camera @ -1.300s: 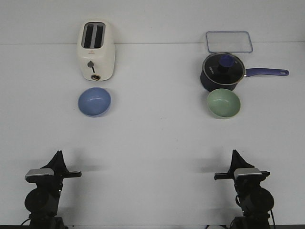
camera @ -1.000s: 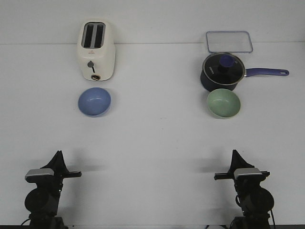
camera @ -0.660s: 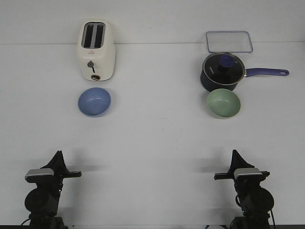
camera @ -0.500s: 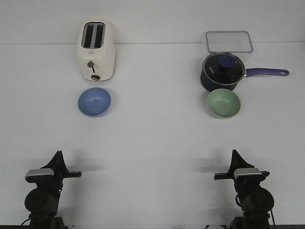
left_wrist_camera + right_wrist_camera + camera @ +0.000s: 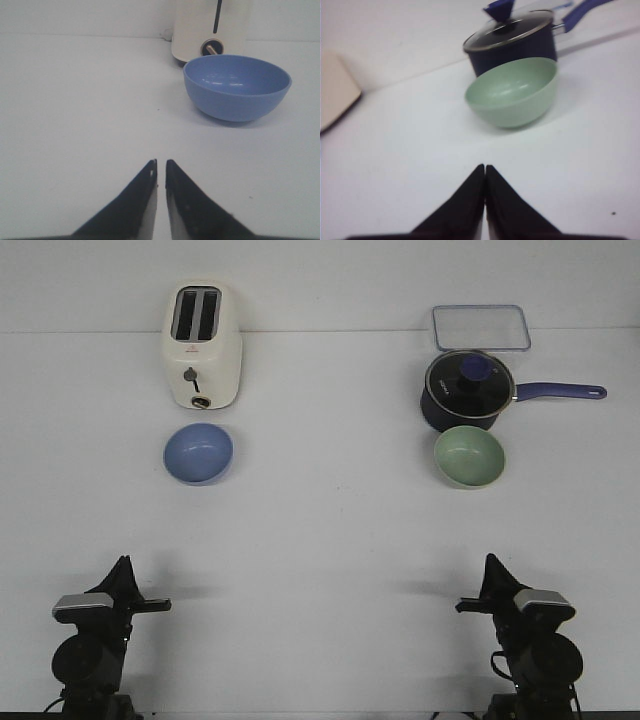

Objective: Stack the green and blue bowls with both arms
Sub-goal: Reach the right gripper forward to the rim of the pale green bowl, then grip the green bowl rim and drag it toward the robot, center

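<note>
White tabletop (image 5: pixel 330 540) runs wide and bare through its middle, and everything on it sits toward the far edge. The blue bowl (image 5: pixel 198 453) stands upright on the far-left part of the surface, just in front of a cream two-slot toaster (image 5: pixel 201 345); from the left wrist view the bowl (image 5: pixel 237 86) and the toaster's (image 5: pixel 210 27) lever side nearly overlap, though I cannot tell whether they touch. The green bowl (image 5: pixel 469 456) stands upright on the far-right part, right up against a dark navy saucepan (image 5: pixel 468 390) with a glass lid, its handle pointing toward the right edge; the right wrist view shows the bowl (image 5: pixel 512 92) crowding the pan's (image 5: pixel 515 42) wall. Behind the pan, at the far edge, lies a clear rectangular container lid (image 5: pixel 480 327). The two bowls are well apart, with open surface between them. At the near edge, the left gripper (image 5: pixel 122 575) sits at the near-left corner, its jaws drawn almost together with only a thin slit showing and nothing held (image 5: pixel 160 172). The right gripper (image 5: pixel 493 572) sits at the near-right corner, jaws pressed together and empty (image 5: pixel 485 172). Open tabletop lies between each gripper and its bowl.
</note>
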Available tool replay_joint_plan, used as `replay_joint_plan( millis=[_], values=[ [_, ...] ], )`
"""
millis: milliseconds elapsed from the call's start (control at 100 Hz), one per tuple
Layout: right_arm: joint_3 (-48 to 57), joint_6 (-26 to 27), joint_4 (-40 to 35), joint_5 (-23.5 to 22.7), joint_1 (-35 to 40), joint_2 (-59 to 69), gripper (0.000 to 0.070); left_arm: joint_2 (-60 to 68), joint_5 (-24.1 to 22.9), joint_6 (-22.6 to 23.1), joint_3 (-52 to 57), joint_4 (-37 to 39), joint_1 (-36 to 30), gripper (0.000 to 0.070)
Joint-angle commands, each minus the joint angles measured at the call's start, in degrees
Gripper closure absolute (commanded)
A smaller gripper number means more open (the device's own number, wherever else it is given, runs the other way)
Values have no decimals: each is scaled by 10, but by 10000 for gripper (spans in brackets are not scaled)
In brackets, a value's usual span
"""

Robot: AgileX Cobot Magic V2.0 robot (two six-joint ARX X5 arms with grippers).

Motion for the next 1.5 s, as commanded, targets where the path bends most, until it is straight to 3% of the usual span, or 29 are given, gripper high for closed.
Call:
replay_joint_plan(
  millis=[0, 70, 190, 260, 560, 830, 1000, 1050, 1150, 1270, 1350, 1490],
  values=[
    [71, 32, -7, 20, 1, 23, 697, -1, 1, 5, -11, 6, 0, 685],
    [143, 4, -48, 38, 1, 72, 665, -1, 1, 5, -11, 6, 0, 685],
    [257, -47, -120, 78, 0, 194, 314, -1, 1, 5, -11, 6, 0, 685],
    [301, -67, -145, 88, 0, 264, 271, -1, 1, 5, -11, 6, 0, 685],
    [461, -90, -143, 113, -29, 613, 276, -1, 1, 5, -11, 5, 0, 685],
    [600, -99, -146, 35, -74, 872, 282, -1, 1, 5, -11, 5, 0, 685],
    [645, -98, -128, 21, -83, 957, 291, -1, 1, 5, -11, 5, 0, 685],
    [651, -98, -121, 12, -83, 972, 324, -1, 1, 5, -11, 5, 0, 685],
    [652, -90, -112, 11, -83, 989, 462, -1, 1, 5, -11, 5, 0, 685],
    [652, -83, -110, 9, -83, 1002, 514, -1, 1, 5, -11, 5, 0, 685],
    [652, -83, -108, 9, -83, 1003, 694, -1, 1, 5, -11, 5, 0, 685],
    [652, -82, -110, -3, -84, 991, 700, -1, 1, 5, -11, 5, 0, 685]
  ],
)
